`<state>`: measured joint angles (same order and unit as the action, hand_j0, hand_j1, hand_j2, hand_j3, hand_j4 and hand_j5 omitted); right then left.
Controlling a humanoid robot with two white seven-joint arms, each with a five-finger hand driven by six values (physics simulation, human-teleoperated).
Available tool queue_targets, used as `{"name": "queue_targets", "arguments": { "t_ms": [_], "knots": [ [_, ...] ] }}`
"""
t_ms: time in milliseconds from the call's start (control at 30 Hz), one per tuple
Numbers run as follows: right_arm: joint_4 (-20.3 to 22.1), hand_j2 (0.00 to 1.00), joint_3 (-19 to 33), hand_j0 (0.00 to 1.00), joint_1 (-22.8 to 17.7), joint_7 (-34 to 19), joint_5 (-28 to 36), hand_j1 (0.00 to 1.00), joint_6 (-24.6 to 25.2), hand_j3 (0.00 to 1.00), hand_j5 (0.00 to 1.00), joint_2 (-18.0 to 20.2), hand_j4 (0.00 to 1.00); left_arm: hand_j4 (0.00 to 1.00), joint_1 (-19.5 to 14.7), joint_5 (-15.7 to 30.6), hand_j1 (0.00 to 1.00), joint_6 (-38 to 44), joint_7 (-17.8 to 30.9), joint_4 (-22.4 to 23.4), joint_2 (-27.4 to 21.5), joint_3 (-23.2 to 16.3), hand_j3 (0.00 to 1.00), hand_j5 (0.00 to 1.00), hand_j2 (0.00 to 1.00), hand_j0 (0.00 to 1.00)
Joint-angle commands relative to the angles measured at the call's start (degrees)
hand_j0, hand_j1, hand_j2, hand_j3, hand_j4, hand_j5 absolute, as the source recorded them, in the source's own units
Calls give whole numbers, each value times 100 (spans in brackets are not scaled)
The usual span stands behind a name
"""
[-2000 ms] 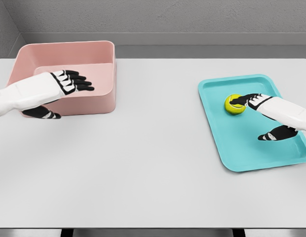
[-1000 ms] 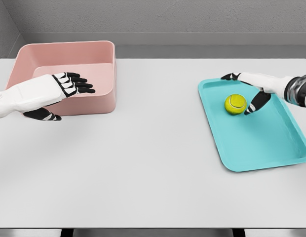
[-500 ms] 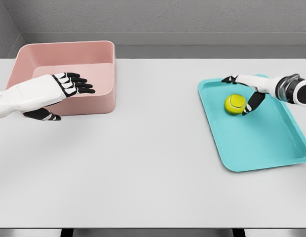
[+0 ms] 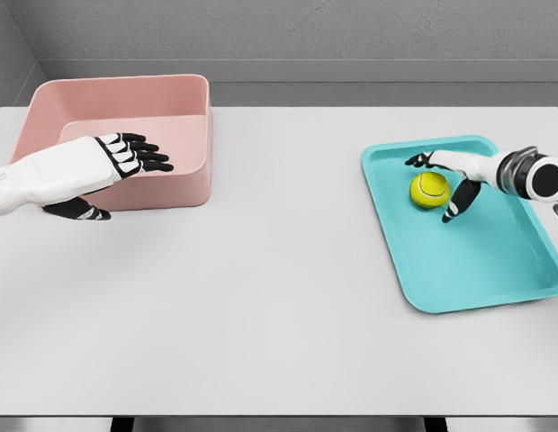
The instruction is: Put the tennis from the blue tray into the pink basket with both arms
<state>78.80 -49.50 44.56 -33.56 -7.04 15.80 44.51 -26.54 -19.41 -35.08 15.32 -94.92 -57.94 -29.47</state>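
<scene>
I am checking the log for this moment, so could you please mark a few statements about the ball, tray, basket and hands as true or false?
1. The tennis ball lies in the blue tray. True.
2. The right hand has lifted the ball clear of the tray. False: its spread fingers flank the ball, which rests on the tray.
3. The left hand is open in front of the pink basket. True.
4. The pink basket holds a ball. False: no ball shows inside it.
</scene>
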Motion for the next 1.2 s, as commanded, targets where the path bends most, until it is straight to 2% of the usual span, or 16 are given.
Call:
{"name": "queue_targets", "arguments": {
  "t_ms": [0,67,200,300,633,900,1167],
  "knots": [
    [-23,83,-24,83,0,-2,-88,83,-6,83,83,5,83,100,0,16,100,8,-3,0,-6,3,100,100,100,100],
    [-14,73,-33,73,0,-2,-88,73,-15,73,73,5,73,100,0,16,100,8,-3,0,-6,3,100,100,100,100],
    [-14,63,-77,63,0,-11,-96,63,-15,63,63,5,63,100,0,-19,100,8,-3,0,-6,3,100,100,100,100],
    [-5,60,-77,60,0,-11,-167,60,-15,60,60,5,60,100,0,-10,100,8,-3,0,-6,3,100,100,100,100],
    [74,60,-68,60,158,-11,-184,60,-41,60,60,5,60,100,0,-19,100,8,-3,0,-6,3,100,100,100,100],
    [619,58,-33,58,237,-19,-184,58,-76,58,58,102,58,100,9,-10,100,8,-3,-18,-6,3,100,100,100,100],
    [1524,58,-33,58,229,-142,-175,58,-112,58,58,110,58,100,9,-10,100,8,-12,-18,-6,3,100,100,100,100]
  ]
}}
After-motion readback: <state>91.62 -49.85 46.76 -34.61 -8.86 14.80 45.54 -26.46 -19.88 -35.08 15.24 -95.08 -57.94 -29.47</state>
